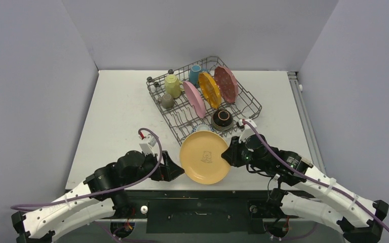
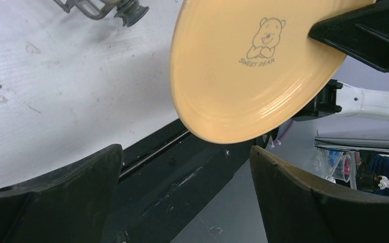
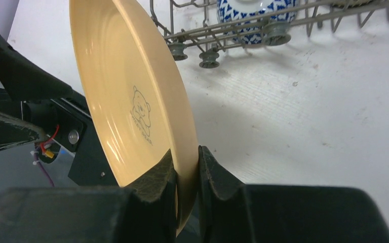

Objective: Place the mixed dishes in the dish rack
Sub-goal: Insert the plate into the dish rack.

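Each arm consists of white perforated links (image 1: pixel 55 212) and black joint housings (image 1: pixel 126 167). A purple cable (image 1: pixel 112 190) runs along each arm. The left end effector (image 1: pixel 174 169) and right end effector (image 1: pixel 230 154) have matte black fingers (image 2: pixel 71 187). The right wrist has a green indicator (image 1: pixel 246 158).

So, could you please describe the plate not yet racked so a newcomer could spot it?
Find the grey wire dish rack. Just before its near end, the right pincer grips a tan plate by its rim. Unlike the racked plates, it is tan with a small bear drawing.
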### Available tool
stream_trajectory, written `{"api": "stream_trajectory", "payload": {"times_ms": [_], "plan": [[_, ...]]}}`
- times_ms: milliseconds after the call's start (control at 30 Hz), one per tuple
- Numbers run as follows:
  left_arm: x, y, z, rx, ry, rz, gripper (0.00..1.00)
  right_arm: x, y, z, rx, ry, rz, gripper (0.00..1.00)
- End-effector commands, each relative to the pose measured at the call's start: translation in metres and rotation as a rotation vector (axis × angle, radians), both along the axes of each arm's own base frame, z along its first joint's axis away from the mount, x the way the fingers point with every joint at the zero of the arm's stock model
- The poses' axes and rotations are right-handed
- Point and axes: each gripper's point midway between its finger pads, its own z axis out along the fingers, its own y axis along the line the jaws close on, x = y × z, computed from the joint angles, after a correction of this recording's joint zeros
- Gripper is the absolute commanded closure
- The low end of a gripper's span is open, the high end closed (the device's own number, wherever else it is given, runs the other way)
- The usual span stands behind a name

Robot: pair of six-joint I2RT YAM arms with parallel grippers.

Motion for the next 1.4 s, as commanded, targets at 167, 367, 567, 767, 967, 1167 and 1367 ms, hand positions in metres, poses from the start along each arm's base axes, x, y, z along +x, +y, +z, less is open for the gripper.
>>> {"api": "stream_trajectory", "payload": {"times_ms": [167,367,567,767,967,1167,1367], "plan": [[0.002,0.02,0.056,0.013,-0.21,-0.046,0.03,0.036,-0.013,0.06,-0.119,-0.182,-0.074,1.0],[-0.003,0.028,0.078,-0.007,-0.292,-0.075,0.04,0.058,-0.007,0.09,-0.173,-0.256,-0.107,1.0],[-0.007,0.039,0.086,-0.01,-0.338,-0.078,0.04,0.079,0.002,0.122,-0.242,-0.329,-0.155,1.0],[-0.009,0.044,0.086,-0.016,-0.378,-0.086,0.04,0.1,0.009,0.149,-0.336,-0.4,-0.214,1.0],[-0.014,0.046,0.099,-0.055,-0.429,-0.114,0.04,0.119,0.021,0.172,-0.404,-0.466,-0.276,1.0],[-0.013,0.045,0.1,-0.03,-0.466,-0.138,0.04,0.134,0.037,0.178,-0.465,-0.503,-0.311,1.0],[-0.013,0.042,0.098,-0.046,-0.471,-0.145,0.04,0.147,0.054,0.181,-0.518,-0.545,-0.347,1.0]]}}
